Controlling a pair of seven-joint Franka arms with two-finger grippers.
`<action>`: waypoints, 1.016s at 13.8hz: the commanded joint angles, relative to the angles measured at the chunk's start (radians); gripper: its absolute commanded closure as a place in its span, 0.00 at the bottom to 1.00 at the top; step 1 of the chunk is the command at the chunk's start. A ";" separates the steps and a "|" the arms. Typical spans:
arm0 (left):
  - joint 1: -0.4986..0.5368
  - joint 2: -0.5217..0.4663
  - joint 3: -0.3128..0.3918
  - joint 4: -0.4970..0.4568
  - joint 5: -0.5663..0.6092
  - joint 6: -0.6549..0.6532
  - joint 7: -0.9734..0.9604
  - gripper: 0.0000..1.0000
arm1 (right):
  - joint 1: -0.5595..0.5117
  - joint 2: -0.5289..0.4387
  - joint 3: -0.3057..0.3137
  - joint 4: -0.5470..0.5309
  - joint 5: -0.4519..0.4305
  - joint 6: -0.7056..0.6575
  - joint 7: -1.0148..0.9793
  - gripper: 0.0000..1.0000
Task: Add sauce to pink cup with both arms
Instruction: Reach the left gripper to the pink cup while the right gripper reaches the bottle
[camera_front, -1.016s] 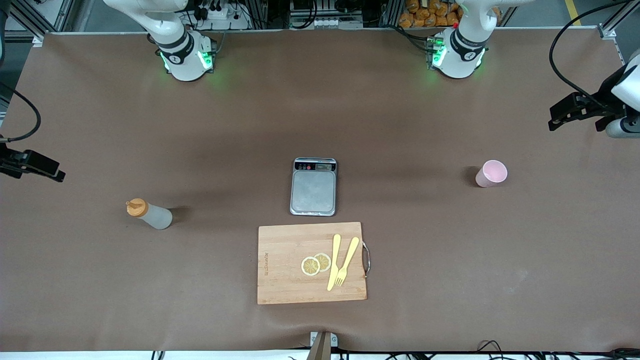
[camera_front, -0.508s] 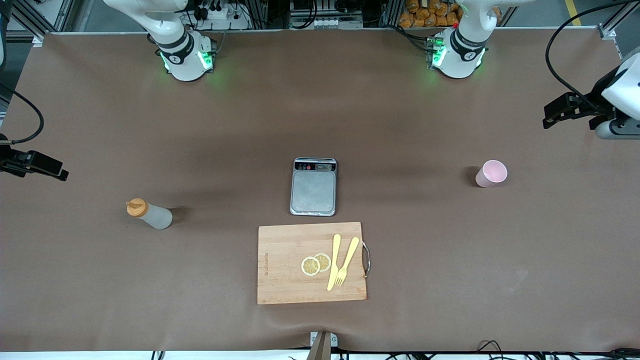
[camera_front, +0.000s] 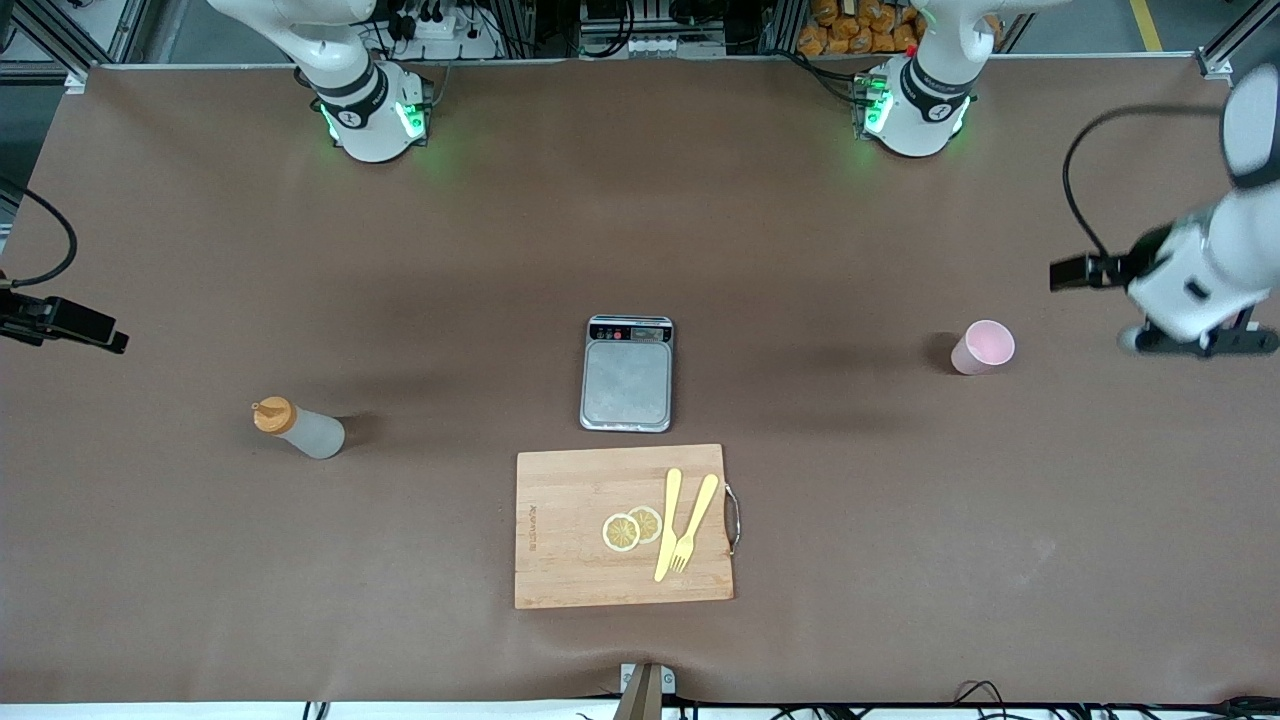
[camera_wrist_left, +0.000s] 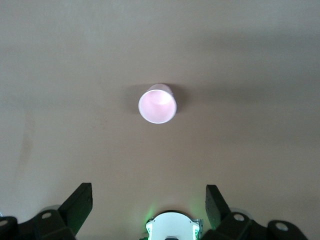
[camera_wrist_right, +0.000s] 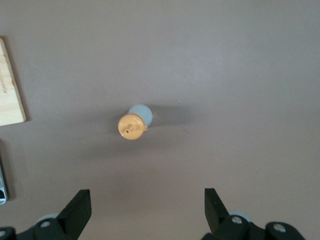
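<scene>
The left claw (camera_wrist_left: 145, 212) hangs spread wide over the worktop (camera_front: 800, 250) at the left arm's end, holding nothing. The pink cup (camera_front: 983, 347) stands upright at about its eight o'clock in the front view, mouth up, and the left arm is plainly the nearer one. The right claw (camera_wrist_right: 147, 212), equally spread and empty, hangs over the right arm's end; the sauce (camera_front: 298, 428) stands upright toward its four o'clock, nozzle up, well apart from the cup
</scene>
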 joint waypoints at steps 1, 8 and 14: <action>0.036 0.081 0.005 0.038 0.013 -0.031 0.010 0.00 | -0.066 0.044 0.010 -0.001 -0.002 -0.009 -0.014 0.00; 0.094 0.052 0.005 -0.179 -0.006 0.160 -0.005 0.00 | -0.127 0.128 0.010 0.005 0.005 -0.010 0.177 0.00; 0.218 -0.033 -0.001 -0.471 -0.006 0.501 -0.003 0.00 | -0.204 0.211 0.011 0.010 0.093 -0.006 0.312 0.00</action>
